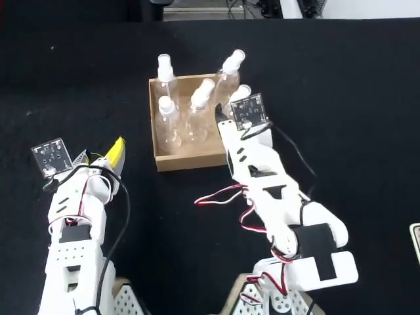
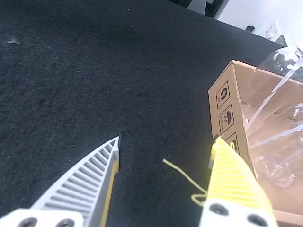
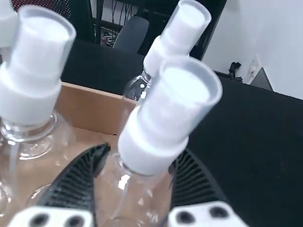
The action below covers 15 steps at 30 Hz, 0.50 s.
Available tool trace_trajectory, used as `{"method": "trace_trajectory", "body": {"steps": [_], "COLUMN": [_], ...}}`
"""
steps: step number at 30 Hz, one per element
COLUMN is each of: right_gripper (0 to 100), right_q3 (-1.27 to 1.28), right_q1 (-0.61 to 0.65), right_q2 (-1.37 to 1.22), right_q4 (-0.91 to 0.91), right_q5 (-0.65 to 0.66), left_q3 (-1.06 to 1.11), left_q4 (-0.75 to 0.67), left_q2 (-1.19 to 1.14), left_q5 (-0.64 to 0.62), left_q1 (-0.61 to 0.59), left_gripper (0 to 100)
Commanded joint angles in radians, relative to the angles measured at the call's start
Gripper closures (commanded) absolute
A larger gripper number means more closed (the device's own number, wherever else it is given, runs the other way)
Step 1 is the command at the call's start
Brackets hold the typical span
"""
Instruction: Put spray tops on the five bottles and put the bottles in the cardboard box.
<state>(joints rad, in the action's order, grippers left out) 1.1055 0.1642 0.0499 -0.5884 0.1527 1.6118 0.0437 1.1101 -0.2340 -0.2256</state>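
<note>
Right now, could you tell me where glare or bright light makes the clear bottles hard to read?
High view: highlights speckle the bottles inside the cardboard box. Left wrist view: reflections streak their clear bodies. Right wrist view: a bright wall glows beyond the spray top of the nearest bottle.

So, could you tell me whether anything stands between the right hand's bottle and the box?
Nothing visible does. The bottle in the right hand is at the box's right side, beside the other four bottles, none of which blocks it.
</note>
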Motion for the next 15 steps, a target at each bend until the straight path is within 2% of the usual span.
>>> {"method": "trace_trajectory", "body": {"steps": [1,11,15], "right_gripper": [98.7,98.7,98.7], "right_q3": [-0.054,-0.153,-0.159], "right_q1": [-0.009,-0.015,-0.015], "right_q2": [0.061,0.062,0.062], "right_q4": [0.011,0.199,0.215], "right_q5": [0.008,0.008,0.008], "left_q3": [-0.01,-0.01,-0.01], "left_q4": [-0.023,-0.026,-0.026], "left_q2": [0.011,0.006,0.006], "left_q5": [0.014,0.055,0.057], "left_q1": [0.007,0.008,0.008], "left_gripper": [71,71,71]}}
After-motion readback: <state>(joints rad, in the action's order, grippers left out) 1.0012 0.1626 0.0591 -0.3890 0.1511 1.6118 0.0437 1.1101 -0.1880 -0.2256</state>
